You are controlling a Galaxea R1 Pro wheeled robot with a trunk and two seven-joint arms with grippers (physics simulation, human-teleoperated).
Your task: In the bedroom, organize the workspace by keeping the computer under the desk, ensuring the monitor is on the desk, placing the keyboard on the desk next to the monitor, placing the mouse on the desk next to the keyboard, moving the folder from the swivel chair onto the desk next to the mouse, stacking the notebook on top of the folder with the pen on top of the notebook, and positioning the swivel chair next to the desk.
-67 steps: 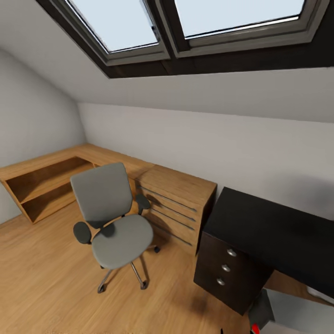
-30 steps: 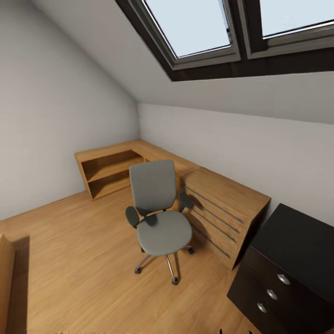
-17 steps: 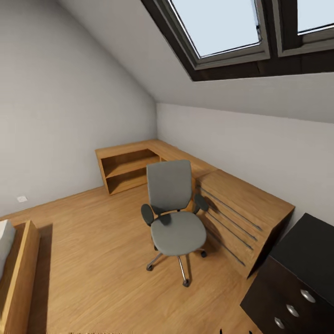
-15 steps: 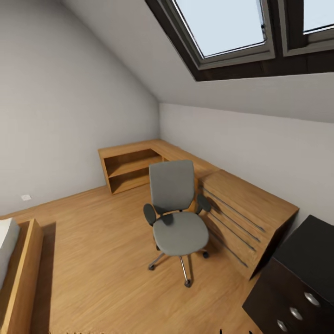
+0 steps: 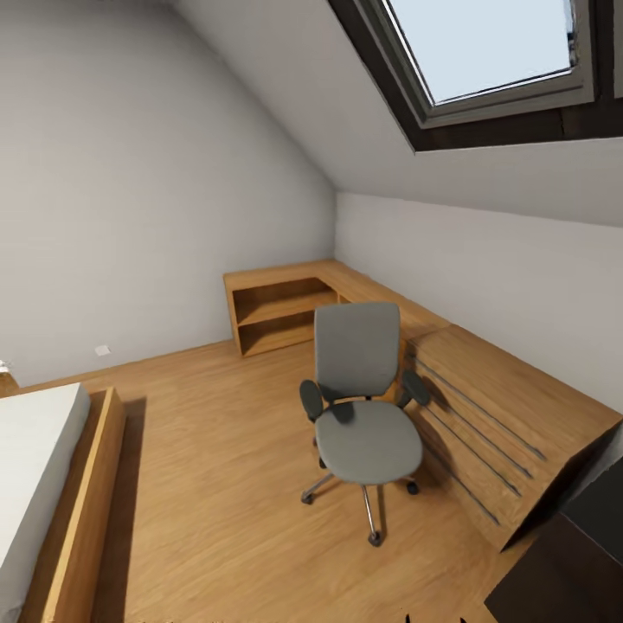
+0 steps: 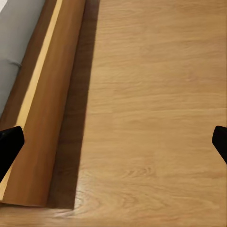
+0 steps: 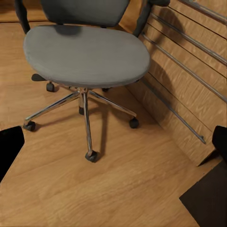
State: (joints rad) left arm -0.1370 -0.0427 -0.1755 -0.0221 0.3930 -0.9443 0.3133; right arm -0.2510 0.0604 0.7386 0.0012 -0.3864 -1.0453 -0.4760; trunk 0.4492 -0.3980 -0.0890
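Far left in the head view: a bed (image 5: 35,484) with a wooden side rail, then bare wood floor (image 5: 216,484). Mid-room: the swivel chair (image 5: 363,407), upright on its chrome star base, seat bare with no blue folder on it, parked just beside the light wooden dresser (image 5: 510,415) with bar handles. Bottom right corner: a dark sliver of the desk (image 5: 562,571), so chair near it but not yet alongside. Likely handling: heavy-ish yet free-rolling on casters, prone to spin on its pivot; best gripped or pushed at the stiff backrest edge or a black armrest rather than the soft seat. Left wrist view adds a close look at the bed rail (image 6: 52,94) and floor, with the left gripper (image 6: 113,146) spread wide, dark fingertips at opposite frame edges, nothing between them. Right wrist view adds the chair's casters and seat (image 7: 85,54) from close by, plus the right gripper (image 7: 116,144), likewise wide apart and empty.
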